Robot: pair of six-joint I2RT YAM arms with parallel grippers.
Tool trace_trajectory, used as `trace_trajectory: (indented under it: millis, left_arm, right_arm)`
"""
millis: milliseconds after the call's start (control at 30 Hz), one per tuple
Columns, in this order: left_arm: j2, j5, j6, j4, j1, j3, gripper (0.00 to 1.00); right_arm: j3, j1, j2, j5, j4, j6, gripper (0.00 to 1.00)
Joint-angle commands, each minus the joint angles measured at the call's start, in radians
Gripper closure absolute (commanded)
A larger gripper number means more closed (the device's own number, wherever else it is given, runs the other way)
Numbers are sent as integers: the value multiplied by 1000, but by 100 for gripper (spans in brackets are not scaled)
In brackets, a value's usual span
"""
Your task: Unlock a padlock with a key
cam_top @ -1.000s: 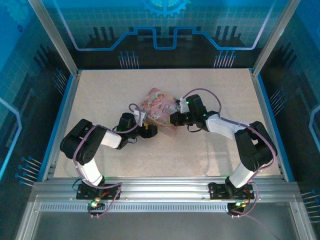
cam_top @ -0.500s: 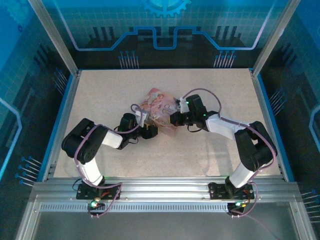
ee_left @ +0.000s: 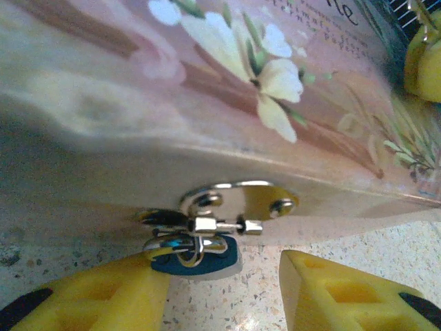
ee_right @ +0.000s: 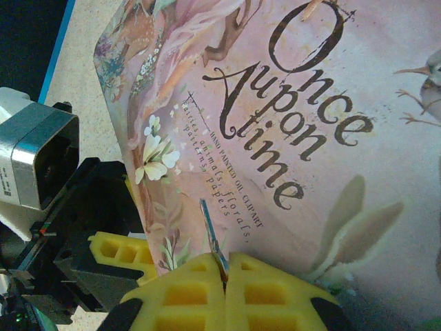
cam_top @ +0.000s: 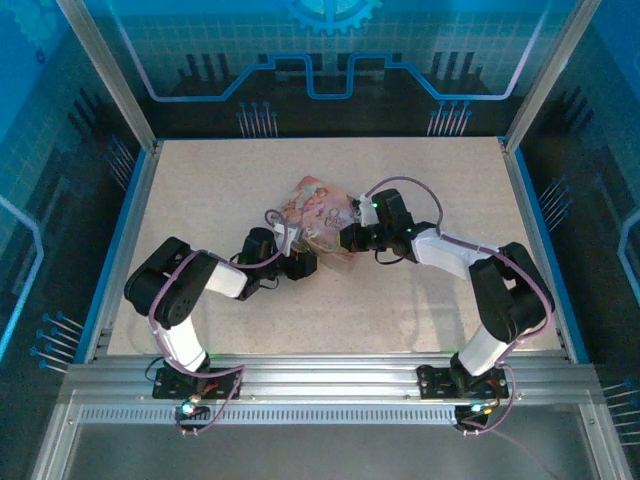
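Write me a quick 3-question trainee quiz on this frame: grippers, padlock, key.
1. True or false: the left gripper is shut on the padlock.
2. Multiple choice: the right gripper holds A) the key, B) the padlock, C) nothing.
3. Fill in: the padlock's body, hanging below the metal latch on the tin, is ____ in colour.
Key: 1 false, it is open, with a finger on each side of the padlock; 2 A; 3 blue.
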Motion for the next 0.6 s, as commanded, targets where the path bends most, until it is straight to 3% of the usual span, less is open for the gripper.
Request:
trace_trajectory:
  millis: [0,567]
  left_arm:
    - [-17,11,-15,26,-10,25,55]
    - [-2,-16,-109,54,-11,42,59]
  right_arm:
    - [5,-3,11,21,-36,-13,100]
    - [6,5,12,29,-38,-23,100]
